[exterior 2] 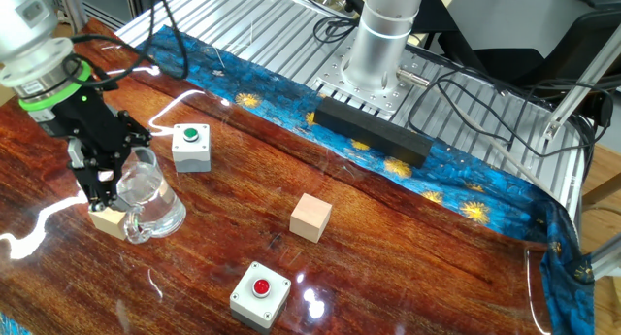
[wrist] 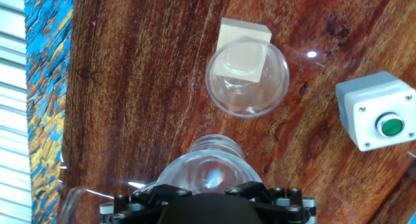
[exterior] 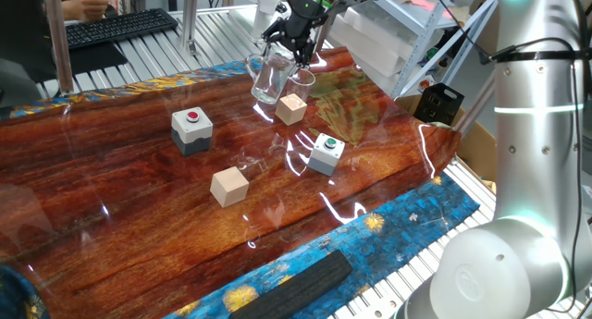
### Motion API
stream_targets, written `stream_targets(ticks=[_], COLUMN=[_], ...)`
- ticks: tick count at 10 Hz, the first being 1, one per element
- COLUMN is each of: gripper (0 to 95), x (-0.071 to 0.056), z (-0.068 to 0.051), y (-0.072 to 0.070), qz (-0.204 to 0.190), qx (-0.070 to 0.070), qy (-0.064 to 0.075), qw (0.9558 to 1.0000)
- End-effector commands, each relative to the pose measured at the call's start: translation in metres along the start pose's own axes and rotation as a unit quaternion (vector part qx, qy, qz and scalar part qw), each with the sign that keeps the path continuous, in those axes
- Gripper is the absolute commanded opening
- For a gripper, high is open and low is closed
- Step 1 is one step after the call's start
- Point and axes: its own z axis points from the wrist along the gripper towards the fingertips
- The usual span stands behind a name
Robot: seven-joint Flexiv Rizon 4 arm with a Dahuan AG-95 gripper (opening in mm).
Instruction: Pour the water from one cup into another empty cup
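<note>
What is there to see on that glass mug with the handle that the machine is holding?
The glass mug is clear, with a side handle near its bottom end in the other fixed view. It hangs tilted off the wooden table, rim toward the smaller clear cup, gripped across its body by the gripper. A wooden cube lies beside it.
</note>
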Motion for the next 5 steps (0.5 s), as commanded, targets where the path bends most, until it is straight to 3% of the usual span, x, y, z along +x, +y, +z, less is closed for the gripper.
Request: stream_targets(ticks=[1,5], gripper=[0.0,0.0], x=[-0.0009,-0.006], z=[-0.0001,0.0], y=[0.0003,0.0018], qz=[-0.001,-0.005], qx=[-0.001,0.0], qy=[0.003,0.011], qw=[1.0,0.9999])
